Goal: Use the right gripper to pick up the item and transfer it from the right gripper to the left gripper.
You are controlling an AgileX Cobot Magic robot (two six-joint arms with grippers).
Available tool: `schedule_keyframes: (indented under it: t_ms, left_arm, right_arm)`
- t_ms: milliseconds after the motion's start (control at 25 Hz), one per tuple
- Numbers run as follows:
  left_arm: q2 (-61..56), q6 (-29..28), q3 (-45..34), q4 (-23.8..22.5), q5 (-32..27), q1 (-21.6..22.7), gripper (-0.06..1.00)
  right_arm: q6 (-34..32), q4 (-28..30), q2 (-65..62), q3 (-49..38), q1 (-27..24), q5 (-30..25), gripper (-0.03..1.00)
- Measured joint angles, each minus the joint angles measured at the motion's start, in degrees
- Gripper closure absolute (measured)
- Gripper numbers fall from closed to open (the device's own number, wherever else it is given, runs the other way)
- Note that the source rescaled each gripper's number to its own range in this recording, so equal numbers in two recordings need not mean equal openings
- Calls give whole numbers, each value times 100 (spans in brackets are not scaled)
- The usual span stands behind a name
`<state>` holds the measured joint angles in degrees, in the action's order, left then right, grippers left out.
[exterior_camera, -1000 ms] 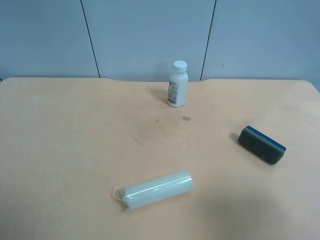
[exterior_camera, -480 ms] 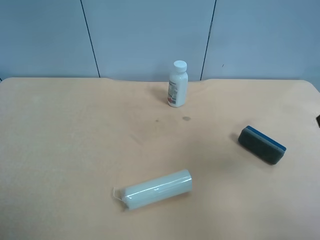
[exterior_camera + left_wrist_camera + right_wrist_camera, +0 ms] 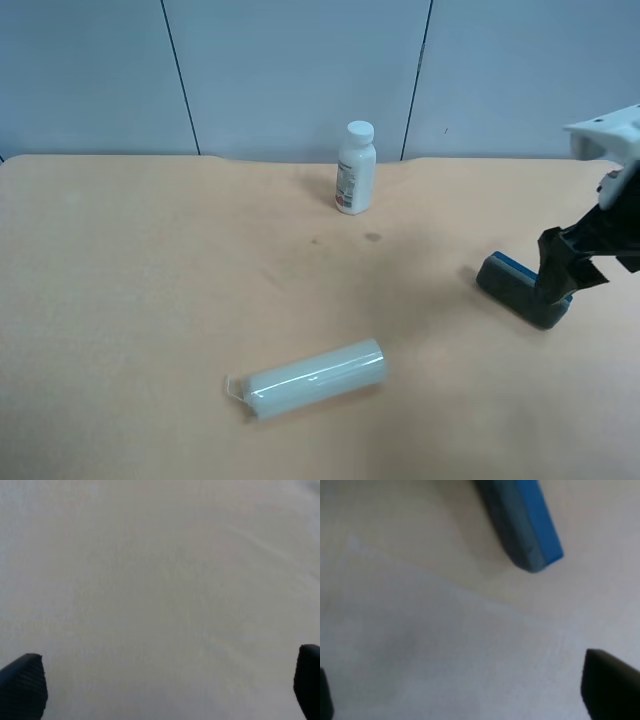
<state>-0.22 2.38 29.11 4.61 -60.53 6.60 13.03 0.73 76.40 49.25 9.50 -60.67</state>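
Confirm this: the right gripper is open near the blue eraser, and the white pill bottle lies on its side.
Wrong: the white pill bottle stands upright, as the exterior high view shows. The right gripper is open near the blue eraser.

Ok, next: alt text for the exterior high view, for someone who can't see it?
The white-housed right gripper shows at the view's right edge, black fingers at one end of the blue-topped eraser on a table. A white pill bottle stands farther back; a pale roll lies in front.
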Motion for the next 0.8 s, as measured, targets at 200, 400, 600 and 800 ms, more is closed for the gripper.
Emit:
schedule_keyframes:
  t_ms: [200, 400, 600, 800]
  left_arm:
    - [0, 0, 0, 0, 0, 0, -5]
    - [0, -6, 0, 0, 0, 0, -5]
    - [0, -6, 0, 0, 0, 0, -5]
    - [0, -6, 0, 0, 0, 0, -5]
  right_arm:
    - [463, -6, 394, 0, 0, -38, 1]
    - [840, 46, 713, 0, 0, -53, 1]
    - [897, 262, 1002, 4, -152, -39, 1]
    - [1136, 309, 1143, 22, -548, 164, 1]
